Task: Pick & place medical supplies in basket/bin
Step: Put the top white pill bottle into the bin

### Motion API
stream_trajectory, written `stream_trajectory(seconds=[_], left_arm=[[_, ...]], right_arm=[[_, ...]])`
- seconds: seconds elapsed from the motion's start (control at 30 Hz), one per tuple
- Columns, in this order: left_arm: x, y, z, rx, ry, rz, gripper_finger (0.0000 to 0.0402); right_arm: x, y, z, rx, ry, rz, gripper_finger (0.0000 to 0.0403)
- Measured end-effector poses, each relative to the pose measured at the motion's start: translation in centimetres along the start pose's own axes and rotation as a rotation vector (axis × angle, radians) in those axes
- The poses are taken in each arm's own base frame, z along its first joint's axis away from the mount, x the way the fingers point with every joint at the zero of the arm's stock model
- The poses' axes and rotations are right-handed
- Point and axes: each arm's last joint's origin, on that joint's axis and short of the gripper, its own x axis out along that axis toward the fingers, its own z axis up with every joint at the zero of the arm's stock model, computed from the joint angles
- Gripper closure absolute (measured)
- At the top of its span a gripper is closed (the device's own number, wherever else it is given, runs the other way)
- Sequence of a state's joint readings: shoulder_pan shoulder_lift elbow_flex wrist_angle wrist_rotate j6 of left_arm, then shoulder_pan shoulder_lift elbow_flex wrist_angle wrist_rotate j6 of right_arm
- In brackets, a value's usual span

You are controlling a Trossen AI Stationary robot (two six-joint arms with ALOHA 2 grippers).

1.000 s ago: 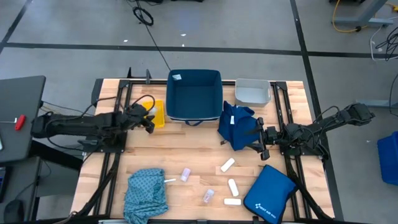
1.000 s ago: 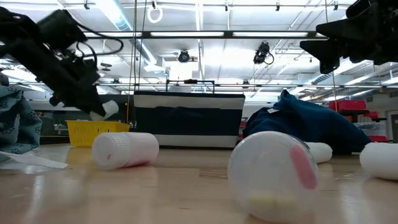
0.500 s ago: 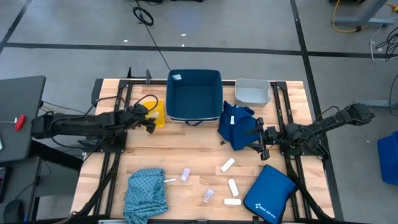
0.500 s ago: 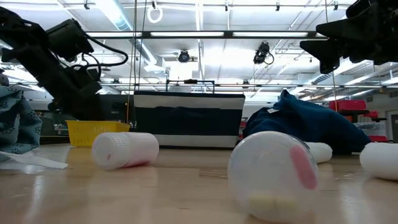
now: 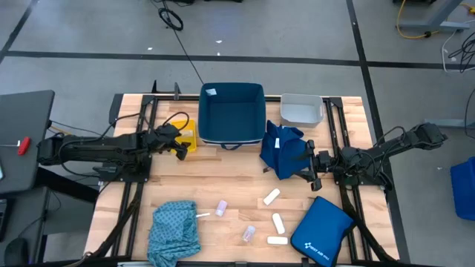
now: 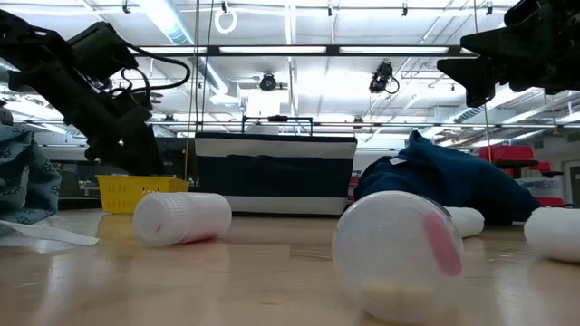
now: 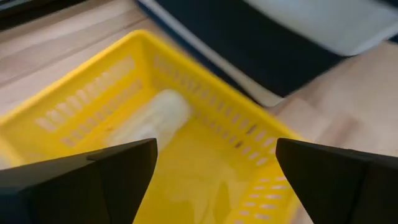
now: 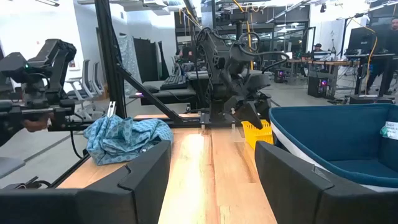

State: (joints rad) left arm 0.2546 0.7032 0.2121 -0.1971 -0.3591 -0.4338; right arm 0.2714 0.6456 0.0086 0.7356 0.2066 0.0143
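Observation:
My left gripper [image 5: 179, 142] [image 7: 216, 149] hangs open over the small yellow tub [image 5: 190, 138] [image 7: 205, 93]. A white oblong packet [image 7: 151, 116] lies on that tub's floor, apart from the fingers. The large navy tub [image 5: 231, 111] and the pale grey tub [image 5: 301, 110] stand at the far edge. My right gripper [image 5: 306, 163] [image 8: 212, 149] stands open at the right edge of the dark blue cloth [image 5: 280, 152], with nothing between its fingers. A teal cloth [image 5: 175, 228], two clear vials [image 5: 221, 208] [image 5: 249, 233] and three white packets [image 5: 272, 196] lie on the near part of the table.
A flat royal-blue zip pouch [image 5: 320, 231] lies at the near right corner. Black frame rails [image 5: 137, 193] run along the table's left and right sides. Bare wood shows in the middle, between the tubs and the loose supplies.
My left gripper has opened over the yellow tub and let go of the white packet it carried. The packet has dropped from the fingertips and now lies inside the tub. My right gripper has kept still.

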Motion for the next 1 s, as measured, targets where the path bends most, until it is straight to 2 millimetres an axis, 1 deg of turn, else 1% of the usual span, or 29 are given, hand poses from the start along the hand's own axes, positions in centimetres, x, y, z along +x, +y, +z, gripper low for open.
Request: stream_trajectory(seconds=[0.17,0.3,0.47,0.6,0.7,0.8,1.0], left_arm=[[-0.6,-0.7,1.4,-0.003,0.001,-0.102,0.0083],[-1.4,-1.9,2.4,0.023,0.019,-0.241,0.0084],[-2.2,-3.8,2.8,0.054,0.076,-0.414,0.0084],[-2.4,-5.3,2.4,0.060,0.158,-0.495,0.0084],[-2.2,-6.7,2.0,0.061,0.241,-0.538,0.0084],[-2.3,-8.6,2.0,0.076,0.306,-0.571,0.0084],[-2.8,-13.1,2.8,0.121,0.342,-0.604,0.0080]], right_arm=[[0.0,0.0,0.0,0.000,0.000,0.000,0.0160],[0.0,0.0,0.0,0.004,0.000,0.000,0.0160],[0.0,0.0,0.0,0.004,0.004,0.000,0.0160],[0.0,0.0,0.0,0.004,0.004,0.000,0.0160],[0.0,0.0,0.0,0.004,0.004,-0.004,0.0160],[0.0,0.0,-0.1,0.003,0.008,-0.016,0.0160],[0.0,-0.1,-0.2,-0.004,0.021,-0.019,0.0160]])
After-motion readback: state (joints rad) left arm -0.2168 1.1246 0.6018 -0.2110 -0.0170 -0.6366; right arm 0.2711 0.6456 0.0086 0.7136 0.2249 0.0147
